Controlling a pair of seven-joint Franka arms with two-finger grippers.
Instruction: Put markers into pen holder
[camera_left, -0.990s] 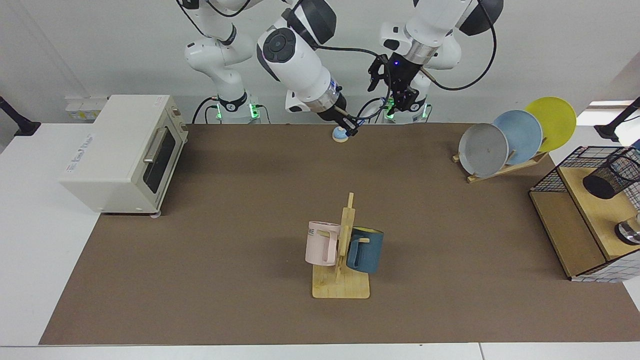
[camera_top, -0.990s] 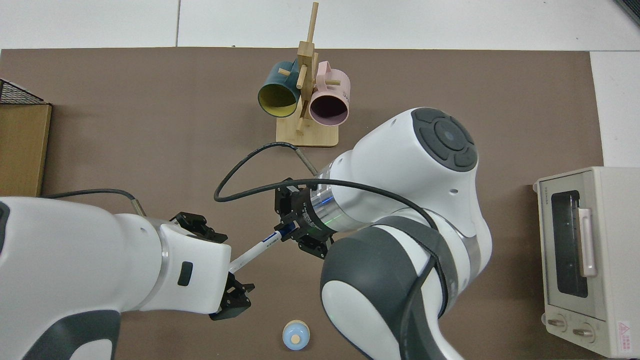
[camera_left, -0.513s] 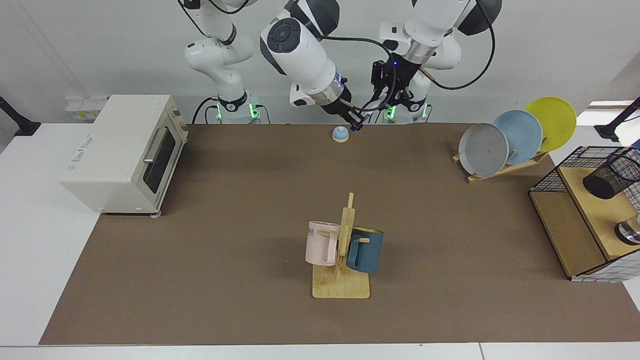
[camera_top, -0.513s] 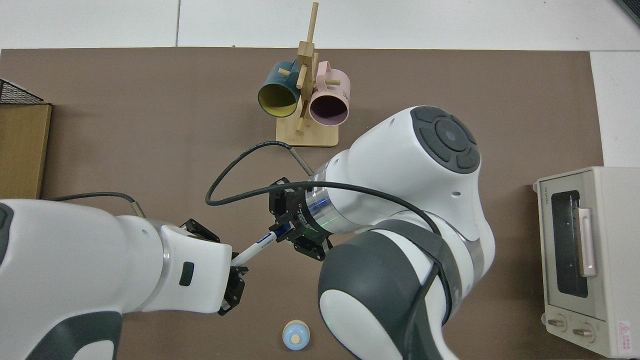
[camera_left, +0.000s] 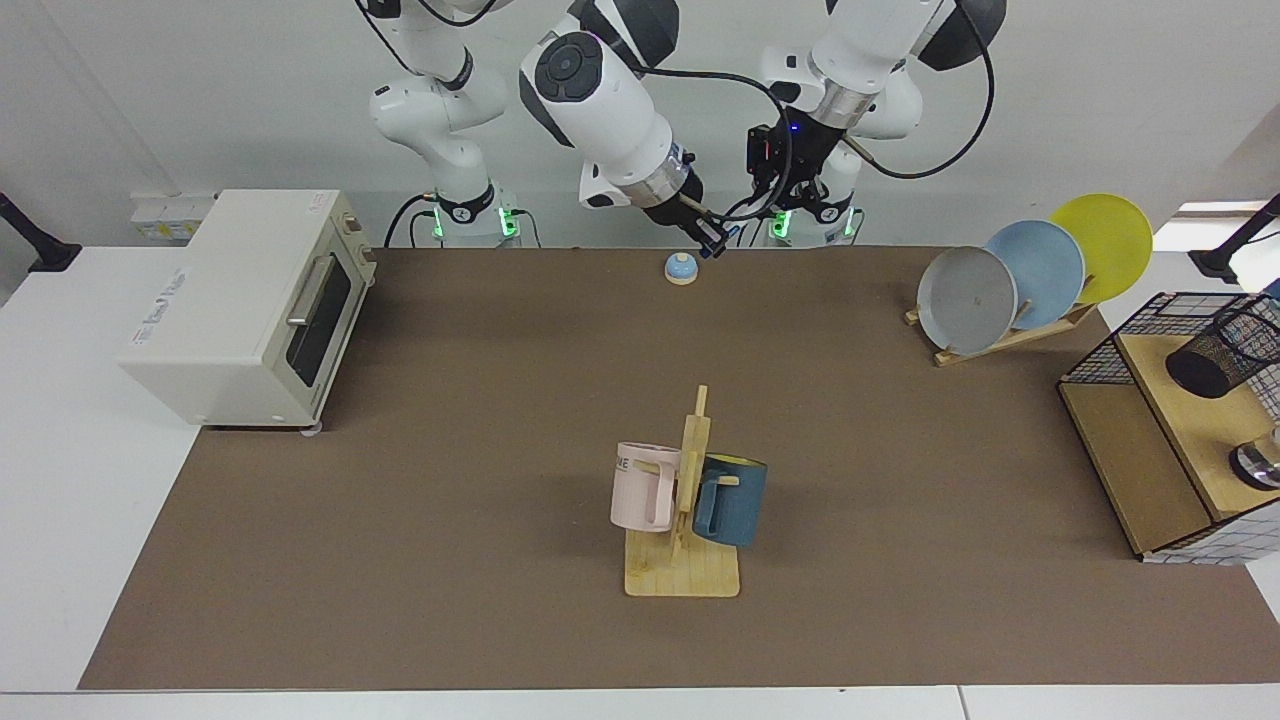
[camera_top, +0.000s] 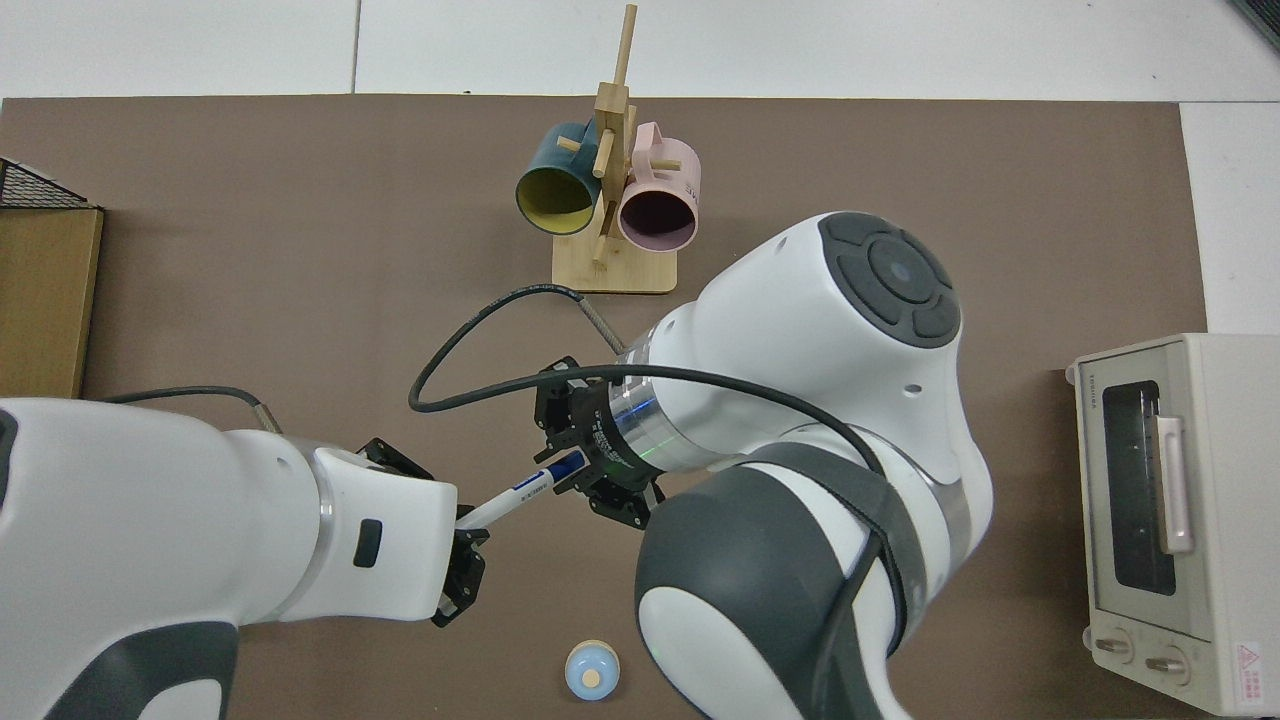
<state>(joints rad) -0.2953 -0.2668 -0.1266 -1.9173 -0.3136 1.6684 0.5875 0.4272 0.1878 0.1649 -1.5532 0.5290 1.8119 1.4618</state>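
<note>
The slim white marker (camera_top: 515, 492) with its dark blue cap hangs level above the mat, bridging my two grippers at the back middle of the table. My left gripper (camera_top: 465, 530) (camera_left: 775, 195) is shut on its white end. My right gripper (camera_top: 575, 468) (camera_left: 714, 246) sits at the capped end, and the cap shows bare between its slightly parted fingers. The pen holder (camera_left: 1225, 350), a black mesh cup, leans on the wooden shelf at the far right of the facing view. It is outside the top view.
A small blue bell (camera_left: 681, 267) sits on the mat below the grippers. A wooden mug rack (camera_left: 690, 500) with a pink and a teal mug stands mid-table. There is a toaster oven (camera_left: 250, 300) at the left, a plate rack (camera_left: 1030, 270) at the right, and a wire basket frame (camera_left: 1110, 355) around the shelf.
My left gripper shut on the marker's white end. The right gripper rose a little from the bell, and more of the blue cap now shows between its fingers.
</note>
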